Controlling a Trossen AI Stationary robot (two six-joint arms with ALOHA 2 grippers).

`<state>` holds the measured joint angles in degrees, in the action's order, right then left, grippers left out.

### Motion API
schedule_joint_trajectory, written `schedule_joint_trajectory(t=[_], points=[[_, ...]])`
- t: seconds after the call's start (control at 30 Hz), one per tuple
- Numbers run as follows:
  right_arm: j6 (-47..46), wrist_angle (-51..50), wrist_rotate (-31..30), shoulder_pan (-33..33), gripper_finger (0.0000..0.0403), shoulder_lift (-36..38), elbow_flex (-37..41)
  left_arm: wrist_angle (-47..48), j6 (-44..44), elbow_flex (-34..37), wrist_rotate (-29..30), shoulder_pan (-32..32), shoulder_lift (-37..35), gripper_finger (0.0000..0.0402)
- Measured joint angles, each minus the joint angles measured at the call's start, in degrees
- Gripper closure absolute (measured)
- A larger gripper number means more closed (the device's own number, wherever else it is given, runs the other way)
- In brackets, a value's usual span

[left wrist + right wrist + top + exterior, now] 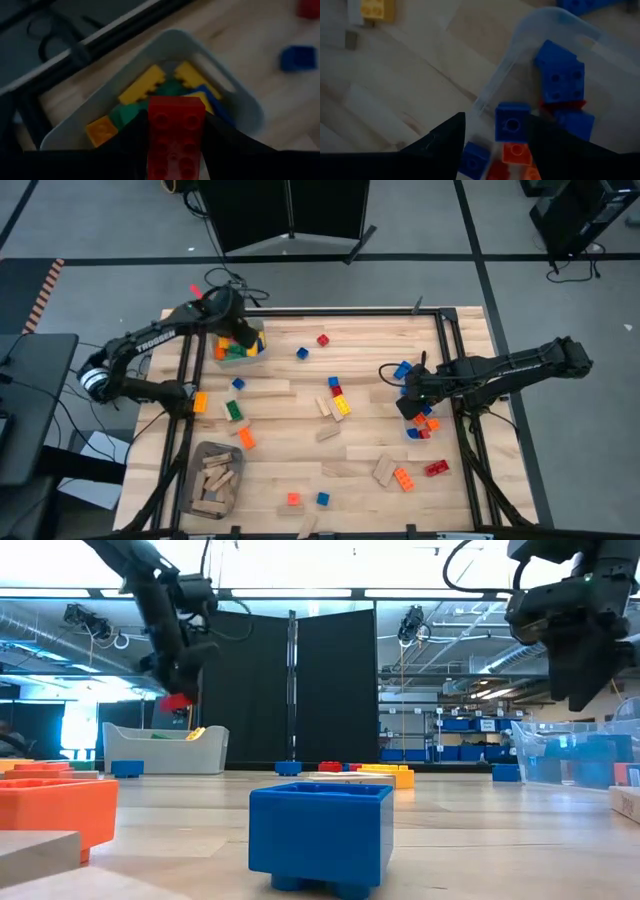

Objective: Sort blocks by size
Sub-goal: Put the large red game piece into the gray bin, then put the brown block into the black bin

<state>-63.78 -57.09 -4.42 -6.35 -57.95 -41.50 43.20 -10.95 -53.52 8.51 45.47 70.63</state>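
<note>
White capital lettering reading "TROSSEN" runs along the dark forearm link of the left robot arm point(160, 337), seen from above near the far left corner of the pale wooden tabletop point(290, 455). No other text, number, label or sign is legible: the studded plastic bricks, the bins and the right arm carry no readable markings, and the shelving in the room behind is too distant to show any wording.
</note>
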Motion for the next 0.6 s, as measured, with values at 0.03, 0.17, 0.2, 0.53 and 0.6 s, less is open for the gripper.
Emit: schedule_joint_trajectory(t=[0.03, 0.17, 0.2, 0.53, 0.6], points=[[-1.08, 0.15, 0.01, 0.0, 0.0185, 0.0, 0.0, -0.13, -0.99, 0.0, -0.03, 1.21, 0.68, 0.0257], [-4.16, -0.12, 0.05, 0.0, 0.0185, 0.0, -0.86, -0.17, -2.77, -0.02, -0.04, 4.69, 3.47, 0.0228], [-4.5, -0.19, 0.05, 0.0, 0.0185, 0.0, -1.52, -0.13, -2.71, -0.02, -0.03, 5.33, 4.16, 0.0211], [-5.23, -4.42, -1.99, -0.1, 0.0186, -0.01, -14.25, -1.53, 0.1, -0.04, 0.42, 6.73, 5.61, 0.0104], [-4.69, -4.42, -2.67, -0.62, 0.0188, -0.27, -16.65, -1.94, 0.17, -0.25, 0.39, 6.7, 5.54, 0.0101]])
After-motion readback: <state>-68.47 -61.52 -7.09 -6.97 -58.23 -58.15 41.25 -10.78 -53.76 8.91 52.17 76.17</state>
